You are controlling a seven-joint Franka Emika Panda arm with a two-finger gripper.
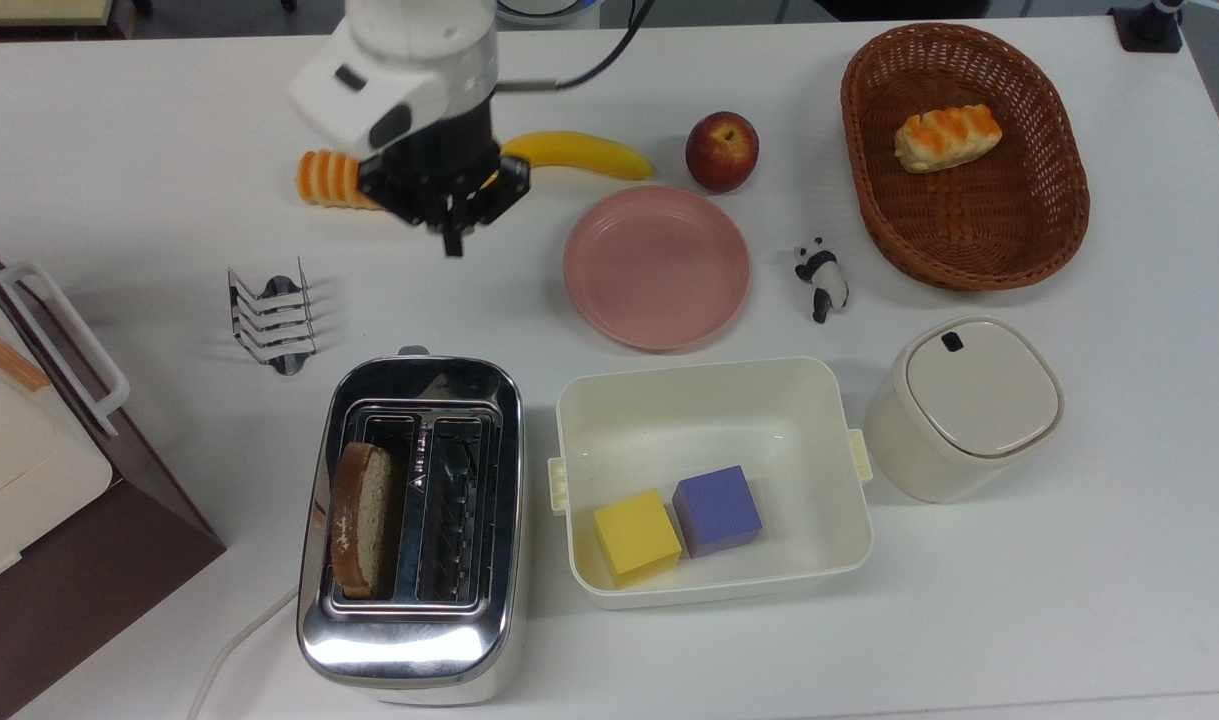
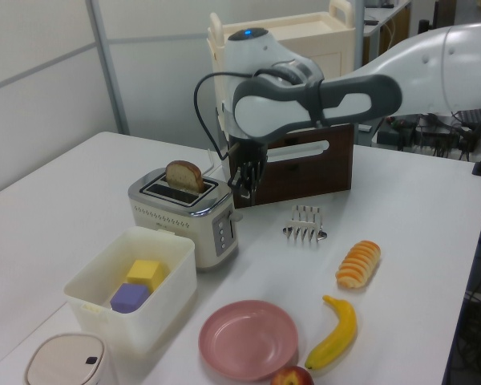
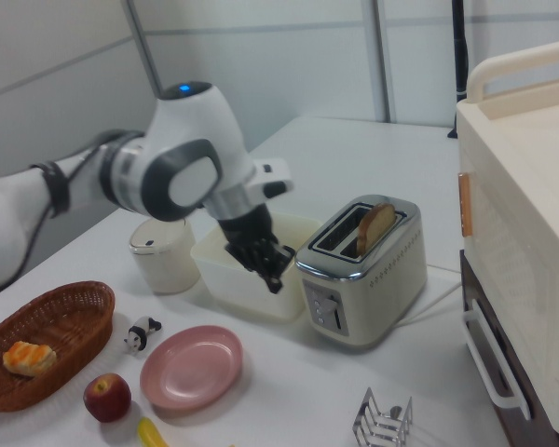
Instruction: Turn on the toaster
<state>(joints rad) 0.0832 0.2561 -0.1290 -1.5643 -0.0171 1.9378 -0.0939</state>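
The toaster point(image 1: 412, 525) looks heavy, stiff and slippery chrome, so press its lever at its 12 o'clock end in the top view. The gripper point(image 1: 455, 243) hovers nearby, fingers pinched narrow, empty.

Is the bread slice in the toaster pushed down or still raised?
Raised. The bread slice stands well above the slot of the toaster, its top clearly showing.

Pink plate point(image 1: 656, 267) mid-table, apple point(image 1: 721, 151) and banana point(image 1: 579, 152) just behind it in the top view. Panda figure point(image 1: 822, 278) sits between plate and wicker basket point(image 1: 1049, 230). White bin point(image 1: 714, 400) holds a yellow cube point(image 1: 636, 537) touching a purple cube point(image 1: 717, 510).
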